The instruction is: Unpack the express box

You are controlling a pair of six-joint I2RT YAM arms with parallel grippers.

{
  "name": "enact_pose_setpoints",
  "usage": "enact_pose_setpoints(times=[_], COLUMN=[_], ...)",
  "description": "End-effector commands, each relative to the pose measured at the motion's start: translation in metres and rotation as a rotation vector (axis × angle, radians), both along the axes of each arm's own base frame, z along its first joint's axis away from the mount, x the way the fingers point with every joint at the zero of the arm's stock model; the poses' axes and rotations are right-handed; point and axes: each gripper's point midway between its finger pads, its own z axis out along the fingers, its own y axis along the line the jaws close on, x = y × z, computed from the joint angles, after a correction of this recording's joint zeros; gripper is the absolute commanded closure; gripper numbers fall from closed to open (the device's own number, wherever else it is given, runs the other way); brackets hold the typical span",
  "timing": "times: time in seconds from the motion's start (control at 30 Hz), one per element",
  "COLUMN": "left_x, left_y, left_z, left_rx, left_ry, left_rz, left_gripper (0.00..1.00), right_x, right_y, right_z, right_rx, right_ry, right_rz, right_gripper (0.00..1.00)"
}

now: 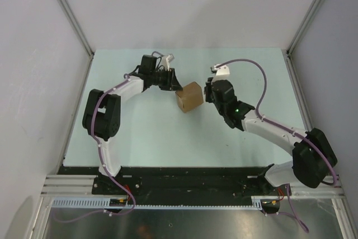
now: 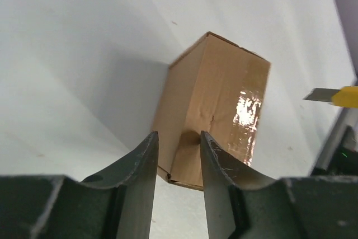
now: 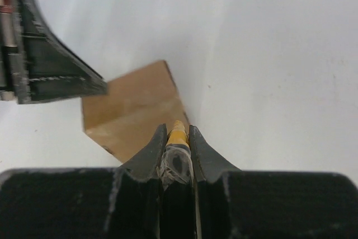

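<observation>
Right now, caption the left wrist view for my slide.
Left gripper, jaws apart, at the taped cardboard box; a yellow knife shows at the right edge.

The express box (image 2: 215, 110) is recorded as matt brown cardboard, one face covered by glossy clear tape (image 2: 246, 113). A yellow plastic body and dull grey metal blade are noted on the cutter knife (image 2: 338, 97). The left pincer (image 2: 178, 138) is finished in dark, scuffed plastic. The worktop (image 2: 84, 37) is smooth and pale.

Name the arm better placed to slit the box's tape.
Right. The right gripper is shut on the yellow cutter, blade toward the express box; the left gripper holds no tool, jaws apart at the box's corner.
</observation>
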Motion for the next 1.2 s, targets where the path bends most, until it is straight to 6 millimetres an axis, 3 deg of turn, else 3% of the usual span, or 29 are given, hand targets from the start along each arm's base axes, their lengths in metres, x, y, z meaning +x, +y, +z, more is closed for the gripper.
enact_pose_setpoints(times=[0.0, 0.3, 0.33, 0.37, 0.43, 0.53, 0.7, 0.8, 0.93, 1.07, 1.17], left_x=[0.016, 0.022, 0.023, 0.022, 0.022, 0.023, 0.035, 0.038, 0.037, 0.032, 0.031], left_y=[0.050, 0.044, 0.043, 0.041, 0.039, 0.046, 0.079, 0.080, 0.063, 0.051, 0.055], left_z=[-0.046, -0.035, -0.035, -0.033, -0.031, -0.027, -0.007, 0.010, 0.022, 0.013, -0.006], left_rx=[0.281, 0.240, 0.236, 0.227, 0.218, 0.238, 0.318, 0.285, 0.205, 0.155, 0.186], left_ry=[0.011, 0.023, 0.024, 0.029, 0.031, 0.022, -0.034, -0.051, -0.036, 0.024, 0.057], left_rz=[0.195, 0.207, 0.206, 0.200, 0.199, 0.239, 0.435, 0.448, 0.387, 0.338, 0.362], left_gripper=[0.60, 0.58, 0.58, 0.58, 0.58, 0.58, 0.51, 0.47, 0.43, 0.40, 0.39], right_x=[-0.009, -0.013, -0.018, -0.015, -0.023, -0.025, -0.025, -0.027, -0.028, -0.023, -0.020], right_y=[-0.020, -0.051, -0.045, -0.056, -0.053, -0.062, -0.062, -0.057, -0.065, -0.073, -0.079], right_z=[-0.018, -0.052, -0.057, -0.062, -0.068, -0.077, -0.088, -0.100, -0.121, -0.136, -0.142], right_rx=[0.068, 0.196, 0.219, 0.232, 0.276, 0.303, 0.333, 0.365, 0.342, 0.335, 0.321], right_ry=[0.137, 0.390, 0.435, 0.464, 0.539, 0.599, 0.656, 0.719, 0.785, 0.830, 0.844], right_rz=[-0.079, -0.072, -0.020, -0.036, 0.005, -0.001, 0.026, 0.054, 0.016, -0.028, -0.066], right_gripper=[1.00, 1.00, 1.00, 1.00, 1.00, 1.00, 0.87, 0.79, 0.72, 0.67, 0.59])
